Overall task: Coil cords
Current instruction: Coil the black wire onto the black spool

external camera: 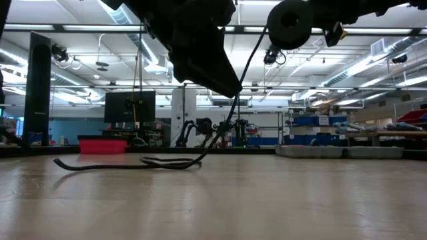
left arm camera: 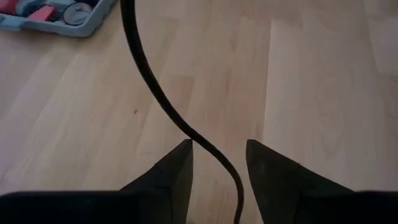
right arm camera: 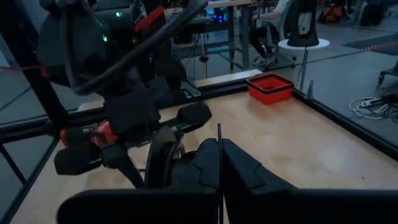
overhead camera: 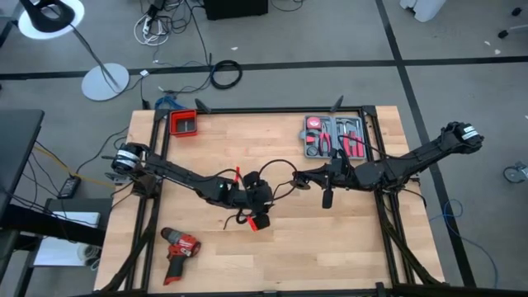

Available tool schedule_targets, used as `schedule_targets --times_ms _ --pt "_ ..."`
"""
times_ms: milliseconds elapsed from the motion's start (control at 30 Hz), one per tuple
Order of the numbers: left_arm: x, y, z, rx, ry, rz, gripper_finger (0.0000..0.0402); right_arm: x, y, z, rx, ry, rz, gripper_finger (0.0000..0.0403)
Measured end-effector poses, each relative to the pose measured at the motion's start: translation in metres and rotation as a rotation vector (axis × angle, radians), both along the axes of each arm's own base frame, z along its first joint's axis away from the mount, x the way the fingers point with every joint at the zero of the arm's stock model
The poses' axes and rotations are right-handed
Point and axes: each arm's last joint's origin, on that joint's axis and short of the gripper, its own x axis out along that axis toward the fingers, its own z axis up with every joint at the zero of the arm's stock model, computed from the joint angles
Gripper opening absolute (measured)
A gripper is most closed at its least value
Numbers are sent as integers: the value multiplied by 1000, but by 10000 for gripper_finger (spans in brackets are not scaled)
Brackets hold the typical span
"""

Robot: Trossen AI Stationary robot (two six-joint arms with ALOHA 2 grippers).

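The thin black cord (overhead camera: 282, 168) runs between my two grippers near the table's middle. In the low view part of it lies on the table (external camera: 127, 164) and the rest rises steeply toward my right gripper (external camera: 290, 23). My right gripper (right arm camera: 219, 155) is shut, with a thin strand of cord standing out of its fingertips. My left gripper (left arm camera: 217, 165) hangs above the table, open, and the cord (left arm camera: 155, 87) passes through the gap between its fingers. No plug end shows. My right gripper pinches the cord (right arm camera: 219, 134) between its two shut fingers; only a thin strand shows past the fingertips. The cord hangs from it, its lower part on the table (external camera: 167, 162). My left gripper: the cord passes close by one fingertip (left arm camera: 186, 149); I cannot tell whether it touches.
A red drill (overhead camera: 180, 247) lies near the front left. A red bin (overhead camera: 186, 124) stands at the far left and an open tool case (overhead camera: 334, 137) at the far right. Bare wood lies in front of both grippers.
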Motion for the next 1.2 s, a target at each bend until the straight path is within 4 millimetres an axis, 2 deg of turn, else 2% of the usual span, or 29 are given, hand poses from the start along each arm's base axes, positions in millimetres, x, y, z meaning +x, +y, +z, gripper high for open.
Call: schedule_targets --times_ms 300,767,1200 --pt "1 2 1 25 -25 59 152 0 0 0 1 -2 -5 0" --pt "4 20 1 21 -30 145 149 0 0 1 -12 -6 5 0" --pt "10 28 6 5 -86 100 77 0 0 2 -10 -11 11 0"
